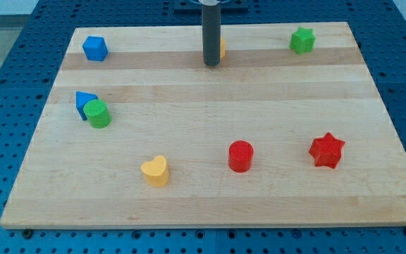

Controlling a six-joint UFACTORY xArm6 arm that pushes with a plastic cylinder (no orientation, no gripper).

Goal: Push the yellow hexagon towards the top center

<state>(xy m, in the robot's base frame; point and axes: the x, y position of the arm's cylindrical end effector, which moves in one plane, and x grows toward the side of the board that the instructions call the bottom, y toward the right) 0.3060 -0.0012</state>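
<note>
The yellow hexagon (222,49) sits near the view's top centre of the wooden board (210,190). Only a thin sliver of it shows, at the right side of the rod; the rest is hidden behind the rod. My tip (211,63) rests on the board just in front of and slightly left of the hexagon, right against it as far as I can tell.
A blue block (95,49) lies at the top left, a green star (302,40) at the top right. A blue block (84,103) touches a green cylinder (99,113) at the left. A yellow heart (156,171), a red cylinder (240,156) and a red star (327,150) lie along the bottom.
</note>
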